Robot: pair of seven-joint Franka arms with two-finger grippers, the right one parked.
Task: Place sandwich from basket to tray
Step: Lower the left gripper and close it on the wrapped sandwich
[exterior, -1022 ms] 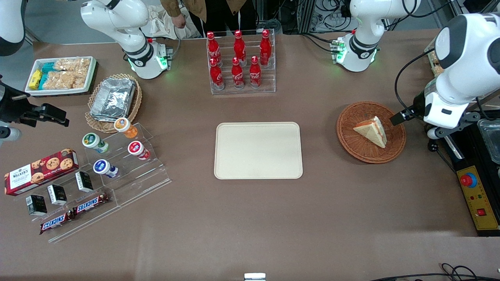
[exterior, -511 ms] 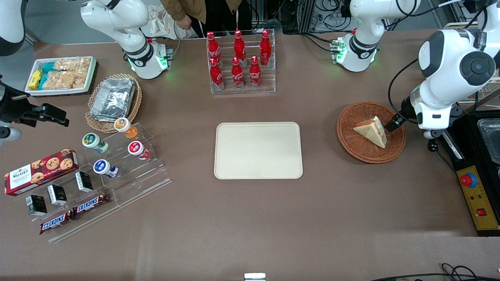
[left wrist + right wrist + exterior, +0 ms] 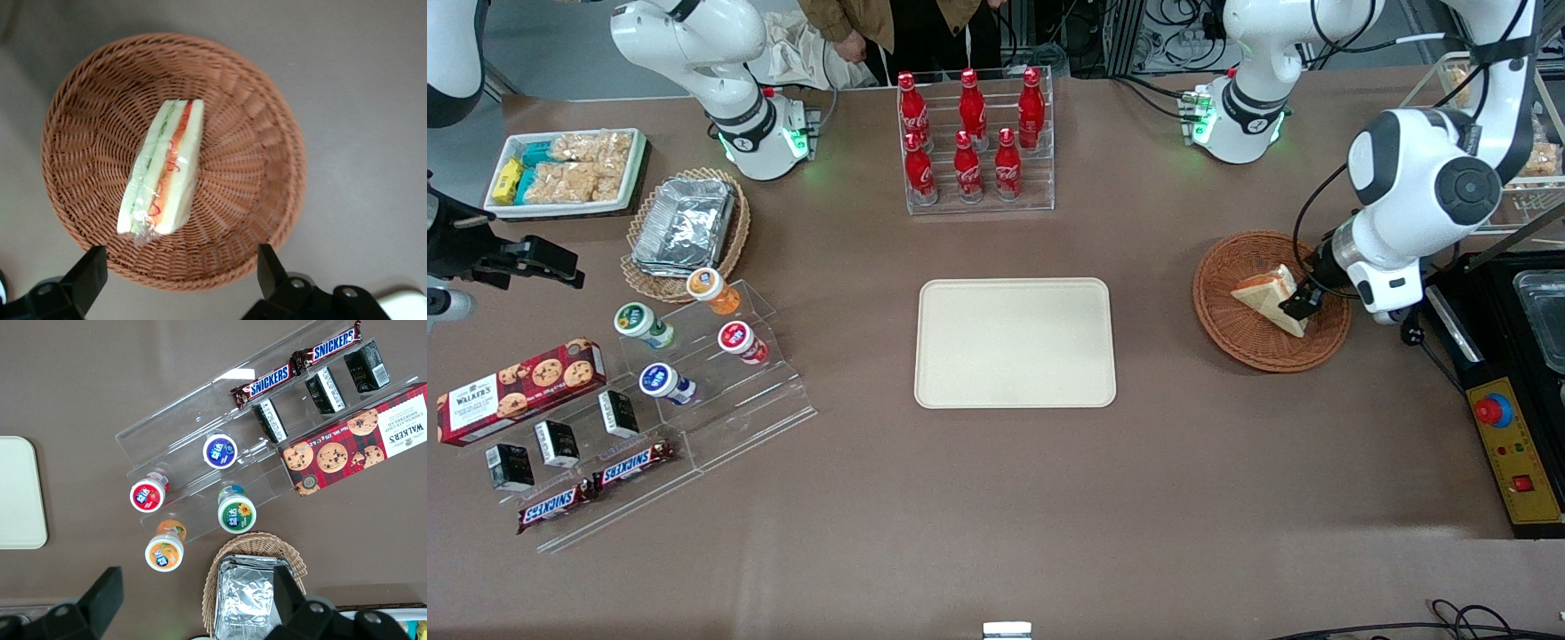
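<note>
Gripper [image 3: 179,280] over the basket [image 3: 1232,333], fingers [image 3: 87,275] spread wide.
I see the sandwich [image 3: 163,167] lying in that basket, tray [image 3: 1015,343] well apart.

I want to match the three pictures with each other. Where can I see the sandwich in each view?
Front view: the sandwich lies in the basket, partly covered by the open gripper, toward the working arm's end of the table.
Left wrist view: the sandwich lies in the basket, seen from above, cut edge showing.
Right wrist view: not in it.
Shared landmark: the cream tray, in the front and right wrist views.
</note>
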